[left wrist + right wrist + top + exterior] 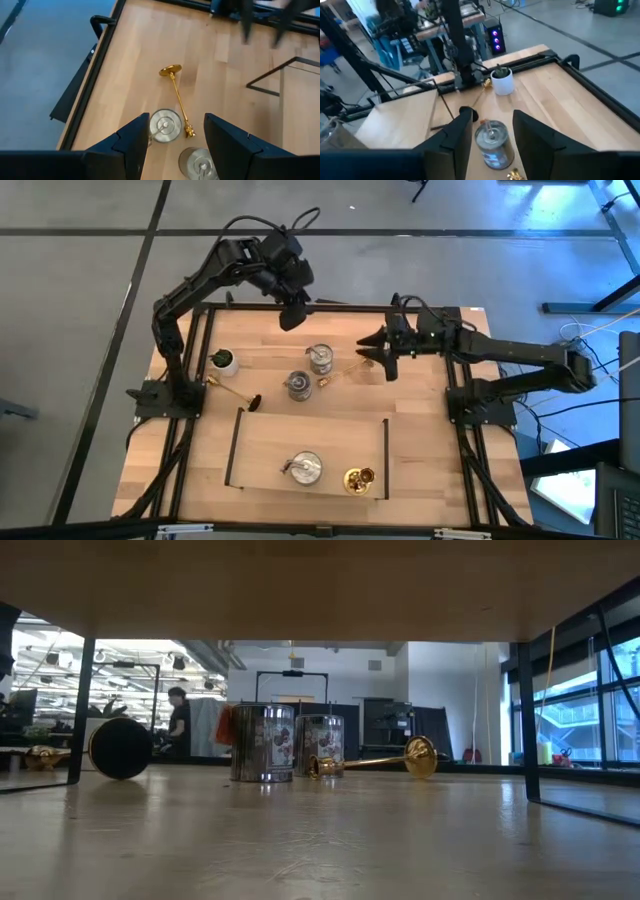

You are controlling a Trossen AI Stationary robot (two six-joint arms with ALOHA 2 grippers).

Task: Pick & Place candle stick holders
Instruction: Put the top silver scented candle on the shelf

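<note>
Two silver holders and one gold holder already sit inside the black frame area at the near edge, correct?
Not quite. The high view shows only one silver holder inside the black frame, beside one gold holder. The other two silver holders stand outside it, mid-table.

Second silver holder [199, 165] cut off by the frame edge — right end effector's [388, 366] grip unclear.
</note>
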